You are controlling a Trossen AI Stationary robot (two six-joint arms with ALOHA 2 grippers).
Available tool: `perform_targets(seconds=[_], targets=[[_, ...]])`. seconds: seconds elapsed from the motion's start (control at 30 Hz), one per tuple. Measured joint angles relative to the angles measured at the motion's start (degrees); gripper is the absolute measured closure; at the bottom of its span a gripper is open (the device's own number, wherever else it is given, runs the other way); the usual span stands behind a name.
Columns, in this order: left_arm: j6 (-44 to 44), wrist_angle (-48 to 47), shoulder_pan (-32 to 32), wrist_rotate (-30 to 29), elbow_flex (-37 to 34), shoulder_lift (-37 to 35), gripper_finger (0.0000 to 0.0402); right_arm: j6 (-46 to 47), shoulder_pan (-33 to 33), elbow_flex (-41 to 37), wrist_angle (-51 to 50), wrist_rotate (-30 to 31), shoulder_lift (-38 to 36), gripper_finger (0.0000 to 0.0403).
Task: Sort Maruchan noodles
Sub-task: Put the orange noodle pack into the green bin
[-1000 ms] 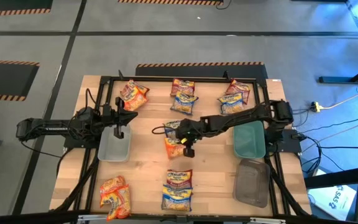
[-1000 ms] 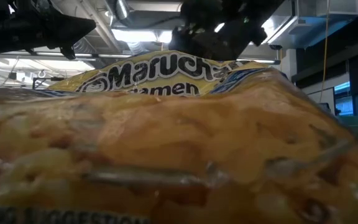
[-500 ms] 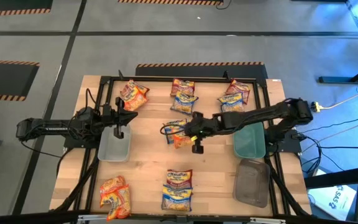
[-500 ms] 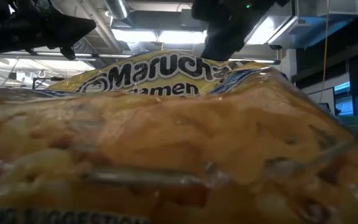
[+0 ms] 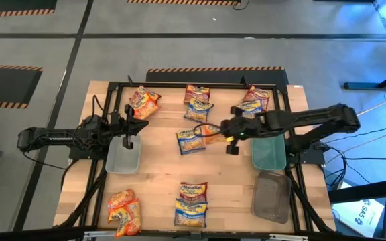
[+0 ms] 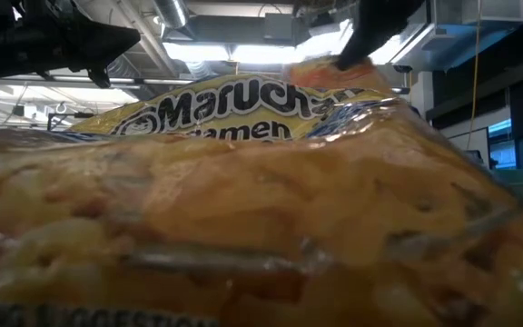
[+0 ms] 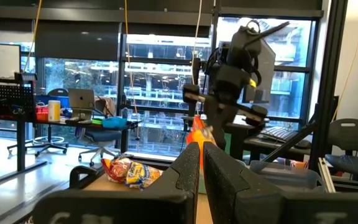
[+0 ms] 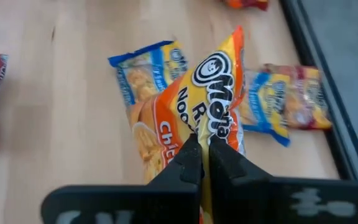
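One orange packet (image 5: 210, 132) hangs clamped in the right end effector (image 5: 221, 130), centre of the high view, above bare tabletop (image 5: 159, 174). A blue packet (image 5: 190, 141) lies just left. Other packets sit along the top and bottom edges. The left end effector (image 5: 130, 126), fingers together, hovers over the clear tray (image 5: 123, 156).

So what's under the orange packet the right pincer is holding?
The orange packet hangs from the right pincer. Below it lies a blue-and-yellow packet on the table, part of it covered.
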Motion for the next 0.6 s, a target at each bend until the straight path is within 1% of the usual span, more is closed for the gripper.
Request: perform_targets(seconds=[0.1,0.33,0.47,0.6], targets=[[0.0,-0.15,0.0,0.0,0.0,-0.01,0.0385,0.9,-0.11,-4.74,-0.41,0.6,-6.12,0.0403],[0.02,-0.58,-0.02,-0.02,0.0,-0.01,0.0385,6.41,-0.11,-14.95,-4.48,5.52,-22.2,0.0403],[0.03,-0.62,-0.02,-0.42,0.0,0.01,0.0385,8.53,-0.11,-18.56,-9.14,6.09,-29.96,0.0403],[0.18,-0.77,-0.01,-1.09,0.0,0.01,0.0385,8.8,-0.11,-20.21,-14.39,6.06,-35.0,0.0403]])
